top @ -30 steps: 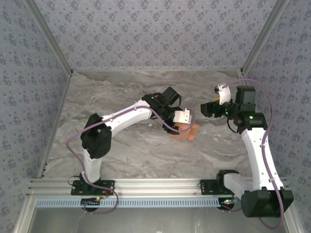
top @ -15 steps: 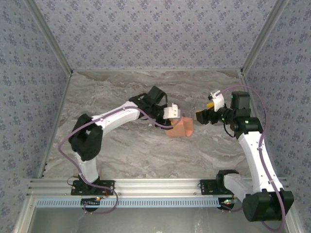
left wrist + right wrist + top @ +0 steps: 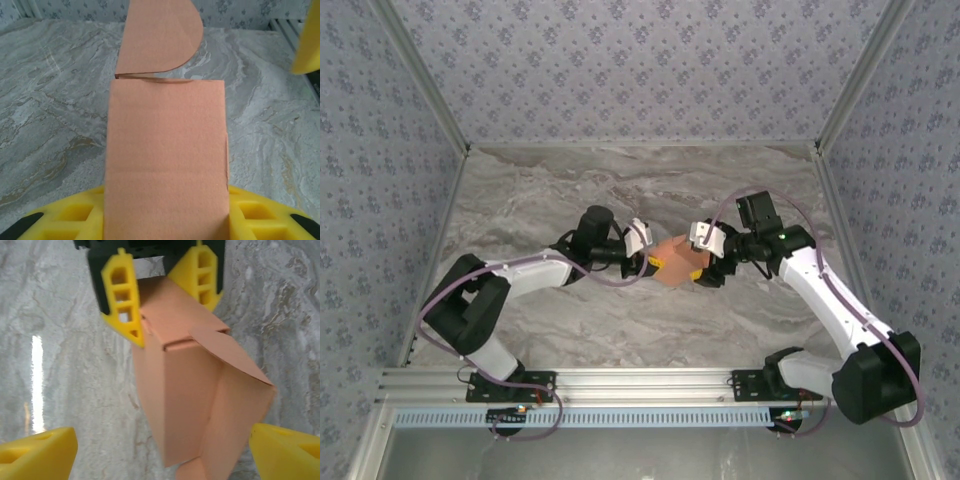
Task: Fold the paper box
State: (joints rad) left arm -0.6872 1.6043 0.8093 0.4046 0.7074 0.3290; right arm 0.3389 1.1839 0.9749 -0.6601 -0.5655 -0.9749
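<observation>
grippers number two: left gripper (image 3: 650,265) grasps the one paper box (image 3: 672,262), right gripper (image 3: 700,270) gapes at its end.

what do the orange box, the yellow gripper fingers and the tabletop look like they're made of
The paper box: thin matte cardboard, judging by its sharp creases and cut flap edge. The left gripper's fingers: yellow plastic or foam with open cells; unclear which. The tabletop: grey veined marble look, glossy glare streak, possibly laminate.
</observation>
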